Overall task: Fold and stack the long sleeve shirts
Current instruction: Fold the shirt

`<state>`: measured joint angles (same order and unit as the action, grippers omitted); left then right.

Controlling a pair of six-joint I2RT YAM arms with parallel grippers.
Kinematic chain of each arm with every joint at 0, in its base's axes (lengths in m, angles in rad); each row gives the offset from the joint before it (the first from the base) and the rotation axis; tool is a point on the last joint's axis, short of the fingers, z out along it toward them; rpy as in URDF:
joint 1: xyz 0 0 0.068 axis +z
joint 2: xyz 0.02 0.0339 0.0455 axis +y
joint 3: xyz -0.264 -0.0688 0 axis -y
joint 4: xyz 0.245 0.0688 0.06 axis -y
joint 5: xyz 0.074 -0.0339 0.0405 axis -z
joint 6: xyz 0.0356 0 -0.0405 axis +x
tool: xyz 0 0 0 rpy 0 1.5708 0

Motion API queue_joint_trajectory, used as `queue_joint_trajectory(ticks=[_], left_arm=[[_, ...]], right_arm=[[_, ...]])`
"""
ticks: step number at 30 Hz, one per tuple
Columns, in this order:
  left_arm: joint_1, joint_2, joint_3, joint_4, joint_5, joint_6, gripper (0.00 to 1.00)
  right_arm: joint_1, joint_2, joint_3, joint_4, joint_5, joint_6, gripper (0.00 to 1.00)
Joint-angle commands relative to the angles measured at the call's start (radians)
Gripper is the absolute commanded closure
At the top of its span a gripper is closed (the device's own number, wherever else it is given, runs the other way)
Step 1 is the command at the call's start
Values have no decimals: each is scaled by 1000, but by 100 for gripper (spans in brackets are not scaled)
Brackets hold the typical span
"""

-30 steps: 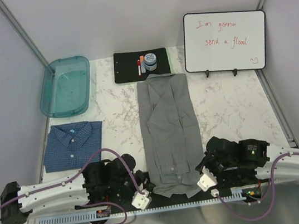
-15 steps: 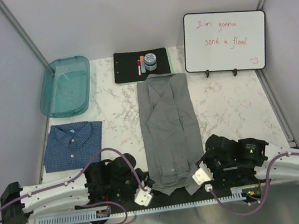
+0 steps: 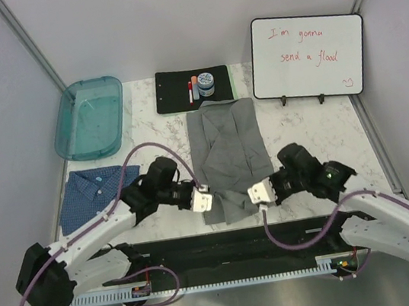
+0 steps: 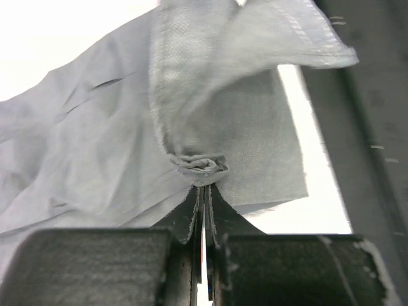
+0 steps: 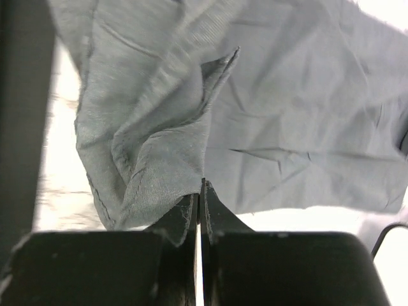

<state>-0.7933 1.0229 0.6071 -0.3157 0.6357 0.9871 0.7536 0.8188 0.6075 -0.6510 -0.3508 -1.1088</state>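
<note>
**Grey shirt hem lifted in both grippers, mid-fold**

We have the left gripper (image 3: 202, 199) and the right gripper (image 3: 259, 193) each closed on a corner of the grey shirt's (image 3: 225, 138) near hem. The hem is raised off the table (image 3: 310, 137) and doubled back over the shirt's body. In both wrist views the jaws stand pressed together, with only a thin bunch of cloth caught at the very tips.

The grey shirt runs lengthwise down the middle of the table. Its far end lies just beside the black clipboard (image 3: 173, 94) at the far edge. The blue checked shirt (image 3: 91, 194) lies folded near the left edge, between the teal tray (image 3: 90, 118) and the near-left corner. We judge the stacking step as not yet begun.

What worries us:

- **Slipping grip:** Each hold takes very little fabric. A quick pull toward the far edge could draw a corner out, and that side of the fold would drop.
- **Skewed fold:** If the two grippers travel unevenly, the hem lands crooked and the fold comes out slanted.
- **Dragging the shirt:** Too low a carry could push the whole shirt toward the clipboard and the small jar (image 3: 206, 83) on it.
- **Disturbing the blue shirt:** The left arm reaches across above the blue shirt and could brush it if it drops lower. We cannot tell whether it touches now.
</note>
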Motion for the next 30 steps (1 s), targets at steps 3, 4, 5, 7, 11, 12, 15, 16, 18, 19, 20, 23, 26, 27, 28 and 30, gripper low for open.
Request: queue_joint_trajectory(ticks=[3,4,5,7,11,12,15,16,18,19,20,23,26,27,28,30], left_arm=[[185,256,196,95,127,110,98],[203,326,210,110,124,114,98],[216,359,226,116,124,131,98],[246,455,263,124,108,159,98],[275,566,315,159,67,173,98],[284,580,321,168,65,171,98],[301,611,322,205,48,151,98],[304,609,321,207,48,154,98],[310,600,318,210,48,145,98],[312,597,319,210,45,136,98],[315,597,324,208,45,121,98],[322,594,330,207,44,114,98],[322,597,319,204,38,125,98],[322,600,315,204,29,130,98],[322,611,313,208,16,133,98],[327,631,327,217,-27,121,98]], right_arm=[[-293,305,175,82,-209,-227,100],[-327,339,184,88,-214,-253,100],[-336,397,196,123,-214,-258,100],[-361,457,213,154,-218,-247,100],[-411,578,232,276,-221,-224,100],[-421,592,235,296,-223,-211,100],[-442,643,255,332,-232,-195,100],[-450,649,256,344,-234,-180,100],[-454,661,261,366,-240,-171,100],[-459,663,261,373,-241,-151,100],[-461,665,264,387,-241,-145,100],[-461,668,259,410,-243,-132,100],[-462,686,256,425,-246,-112,99],[-462,692,258,427,-241,-103,96],[-464,704,261,429,-235,-97,96],[-462,712,261,430,-226,-92,93]])
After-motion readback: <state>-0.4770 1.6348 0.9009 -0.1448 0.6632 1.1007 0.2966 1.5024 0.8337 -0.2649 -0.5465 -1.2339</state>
